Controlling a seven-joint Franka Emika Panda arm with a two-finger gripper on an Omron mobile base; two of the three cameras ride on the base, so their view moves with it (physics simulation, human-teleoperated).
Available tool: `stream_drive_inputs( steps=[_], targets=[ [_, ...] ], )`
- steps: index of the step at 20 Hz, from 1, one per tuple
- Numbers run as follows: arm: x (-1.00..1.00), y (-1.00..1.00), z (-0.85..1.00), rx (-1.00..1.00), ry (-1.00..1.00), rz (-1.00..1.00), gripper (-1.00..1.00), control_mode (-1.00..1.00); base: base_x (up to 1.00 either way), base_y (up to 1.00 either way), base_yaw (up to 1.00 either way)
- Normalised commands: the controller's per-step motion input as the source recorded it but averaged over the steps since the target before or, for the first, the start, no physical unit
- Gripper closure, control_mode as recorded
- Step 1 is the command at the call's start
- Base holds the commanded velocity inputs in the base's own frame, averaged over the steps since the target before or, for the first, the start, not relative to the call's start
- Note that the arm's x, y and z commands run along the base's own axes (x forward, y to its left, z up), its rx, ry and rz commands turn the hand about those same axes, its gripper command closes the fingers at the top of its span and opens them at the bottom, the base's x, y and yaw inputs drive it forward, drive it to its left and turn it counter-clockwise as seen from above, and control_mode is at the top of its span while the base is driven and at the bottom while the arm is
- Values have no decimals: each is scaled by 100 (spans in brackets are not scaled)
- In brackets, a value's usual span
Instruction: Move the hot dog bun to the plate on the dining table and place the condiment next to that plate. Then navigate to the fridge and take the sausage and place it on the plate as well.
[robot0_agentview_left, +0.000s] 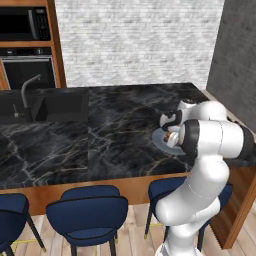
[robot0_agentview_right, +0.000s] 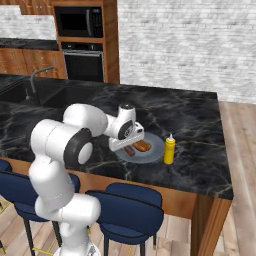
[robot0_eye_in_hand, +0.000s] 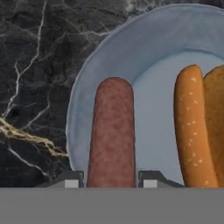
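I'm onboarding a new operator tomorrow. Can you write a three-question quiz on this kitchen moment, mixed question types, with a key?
1. True or false: the sausage lies between the fingertips of the gripper.
2. What stands beside the plate? A) the condiment B) a mug C) a bowl
3. Fill in: on the plate, the hot dog bun lies beside the ____.

Key: 1 true; 2 A; 3 sausage.
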Motion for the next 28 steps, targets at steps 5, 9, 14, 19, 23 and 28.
stream_drive_inputs(
  steps=[5, 9, 14, 19, 23, 28],
  targets=[
    [28, -16, -35, 0, -1, 0, 100, -100, 0, 0, 0],
    [21, -10, -26, 0, 0, 0, 100, -100, 0, 0, 0],
    [24, -1, -25, 0, 0, 0, -100, -100, 0, 0, 0],
    [-2, 0, -6, 0, -1, 0, -100, -100, 0, 0, 0],
    [-28, 0, 14, 0, -1, 0, -100, -100, 0, 0, 0],
    [-47, 0, 45, 0, 0, 2, -100, -100, 0, 0, 0]
  ],
)
